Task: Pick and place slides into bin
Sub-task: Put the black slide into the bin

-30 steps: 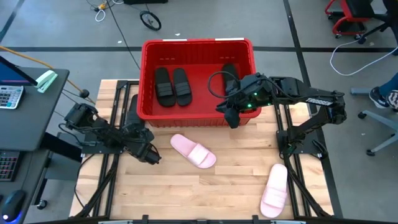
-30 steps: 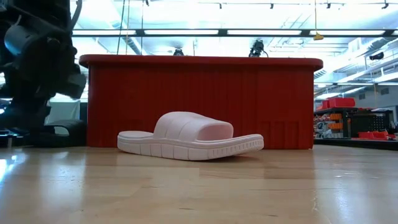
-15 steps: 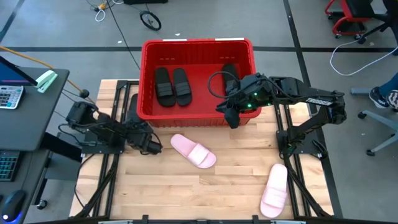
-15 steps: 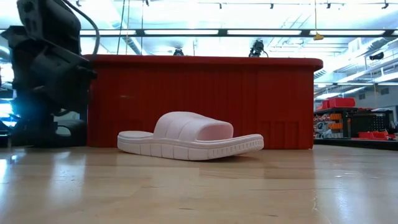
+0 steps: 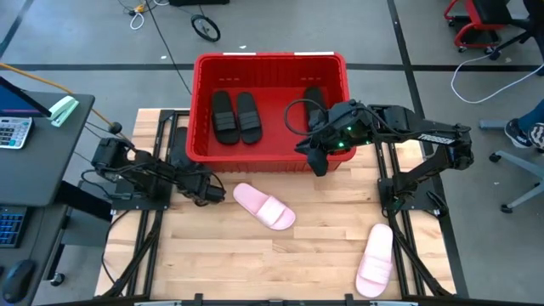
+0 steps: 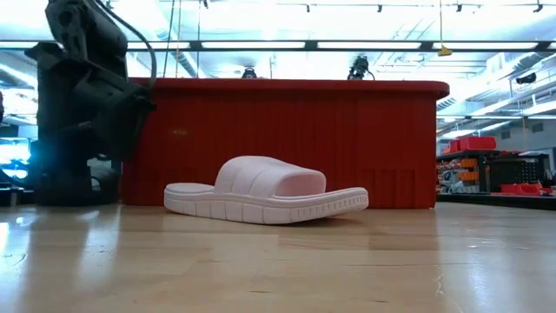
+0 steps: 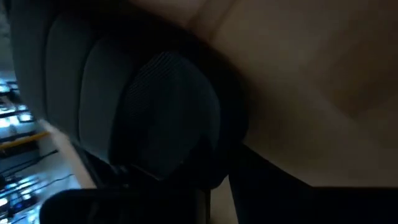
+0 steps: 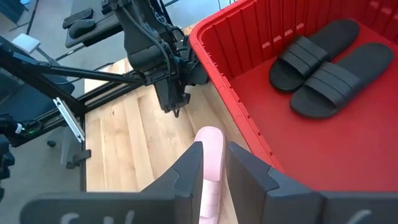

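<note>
My left gripper (image 5: 214,191) hangs above the table by the near left corner of the red bin (image 5: 270,58). A black slide (image 7: 155,112) fills its wrist view, close in front of it. My right gripper (image 8: 215,163) waits over the bin's near right wall, open by a narrow gap and empty. Two black slides (image 5: 236,117) lie sole-down in the bin's left half, and a third (image 5: 314,98) lies in its right half. One pink slide (image 5: 264,206) lies sole-down in front of the bin, another (image 5: 375,259) at the near right. My left gripper is shut on the black slide, whose ribbed strap (image 7: 168,93) shows just past the fingers. The slide and the gripper's own body hide the place of contact, so the part held and the kind of hold cannot be told.
The black slide (image 5: 181,146) my left gripper is shut on lies on the table along the bin's left wall. The bin's near wall (image 6: 287,139) stands tall right behind the pink slide (image 6: 261,191). Bare wood lies at the table's near left and middle.
My left gripper has moved only slightly, staying by the bin's near left corner, with the black slide in front of it.
</note>
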